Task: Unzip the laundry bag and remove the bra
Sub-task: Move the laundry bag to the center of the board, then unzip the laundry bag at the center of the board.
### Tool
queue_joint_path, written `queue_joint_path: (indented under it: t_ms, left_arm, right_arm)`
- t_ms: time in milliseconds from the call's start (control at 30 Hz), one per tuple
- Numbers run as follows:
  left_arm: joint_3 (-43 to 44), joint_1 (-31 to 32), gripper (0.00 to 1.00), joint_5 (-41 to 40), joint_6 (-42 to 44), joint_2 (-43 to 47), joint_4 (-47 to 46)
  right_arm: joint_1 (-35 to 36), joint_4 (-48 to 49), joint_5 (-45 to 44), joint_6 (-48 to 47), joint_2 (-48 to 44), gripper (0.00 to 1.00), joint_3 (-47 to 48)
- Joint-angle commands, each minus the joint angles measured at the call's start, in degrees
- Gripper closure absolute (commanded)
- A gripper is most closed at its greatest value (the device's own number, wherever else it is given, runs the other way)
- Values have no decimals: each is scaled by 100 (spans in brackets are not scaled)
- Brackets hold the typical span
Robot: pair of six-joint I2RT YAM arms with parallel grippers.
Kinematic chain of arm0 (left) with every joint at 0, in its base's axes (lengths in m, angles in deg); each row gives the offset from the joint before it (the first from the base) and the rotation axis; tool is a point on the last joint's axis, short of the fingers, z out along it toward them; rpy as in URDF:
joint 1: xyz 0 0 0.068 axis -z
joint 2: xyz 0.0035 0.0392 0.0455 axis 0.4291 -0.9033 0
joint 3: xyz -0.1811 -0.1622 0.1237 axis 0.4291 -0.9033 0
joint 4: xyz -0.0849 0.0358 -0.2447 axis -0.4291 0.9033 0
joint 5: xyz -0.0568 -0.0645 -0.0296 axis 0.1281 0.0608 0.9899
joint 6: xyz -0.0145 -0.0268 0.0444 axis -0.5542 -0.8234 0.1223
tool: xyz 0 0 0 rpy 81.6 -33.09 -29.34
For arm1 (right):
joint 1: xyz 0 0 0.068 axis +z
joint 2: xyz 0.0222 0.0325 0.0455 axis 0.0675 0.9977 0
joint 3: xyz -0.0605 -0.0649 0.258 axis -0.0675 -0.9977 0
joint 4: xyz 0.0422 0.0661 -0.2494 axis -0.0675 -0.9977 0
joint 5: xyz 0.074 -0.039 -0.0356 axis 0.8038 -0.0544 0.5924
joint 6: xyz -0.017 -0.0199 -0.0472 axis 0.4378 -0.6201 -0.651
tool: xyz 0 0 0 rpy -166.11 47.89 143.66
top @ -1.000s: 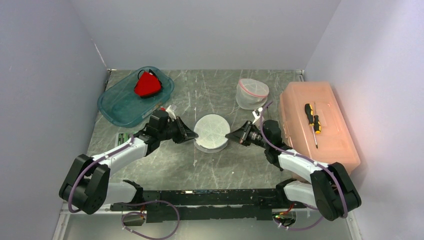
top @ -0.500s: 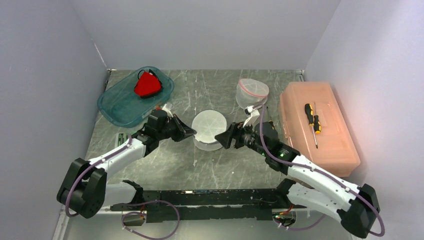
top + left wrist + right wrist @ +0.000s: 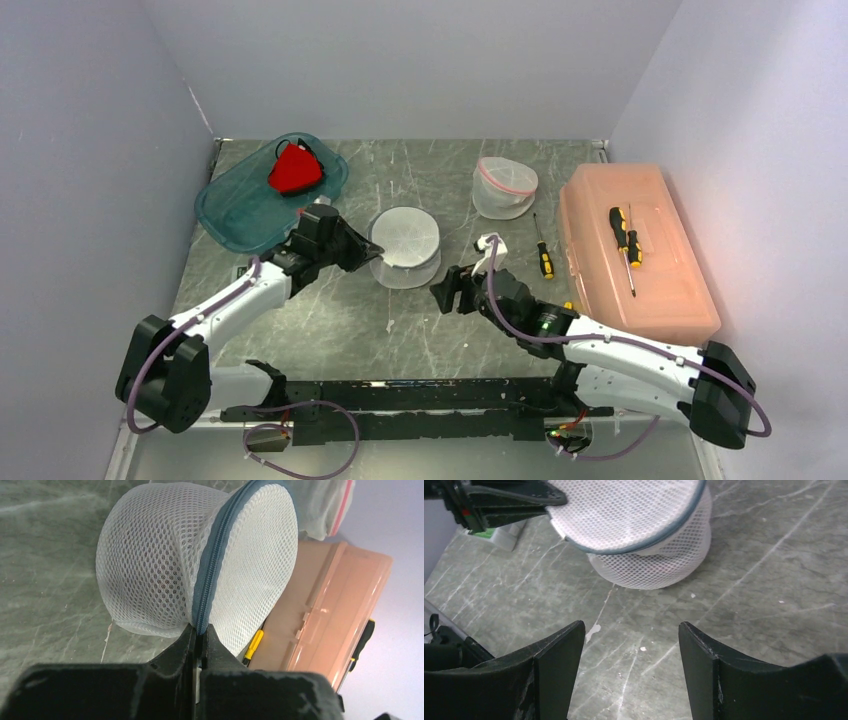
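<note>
Mesh laundry bag (image 3: 405,245), zipper edge clamped in left fingers (image 3: 176,656); right fingers (image 3: 555,655) apart over table (image 3: 400,335) nearby; screwdriver (image 3: 541,258) farther right.

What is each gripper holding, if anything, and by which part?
The left gripper is shut on the mesh laundry bag, pinching its edge at the grey-blue zipper. The right gripper is open and holds nothing.
</note>
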Motion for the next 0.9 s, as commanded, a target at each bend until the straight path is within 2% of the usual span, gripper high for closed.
queue_joint_path:
  t_ms: [0,367,667,867]
  left_arm:
    - [544,13,97,-348,-374,-160,466]
    - [607,13,97,103,-1325,-390,749]
    - [798,13,97,142,-1220,-398,1045]
    - [857,13,97,150,-1181,-418,1078]
  right_arm:
    - [240,938,-209,-136,296,29,31]
    - [234,1756,-241,31,1378,35,314]
    - [-345,2271,1099,88,1920,30,484]
    - [-516,2428,1479,-18,2100,32,519]
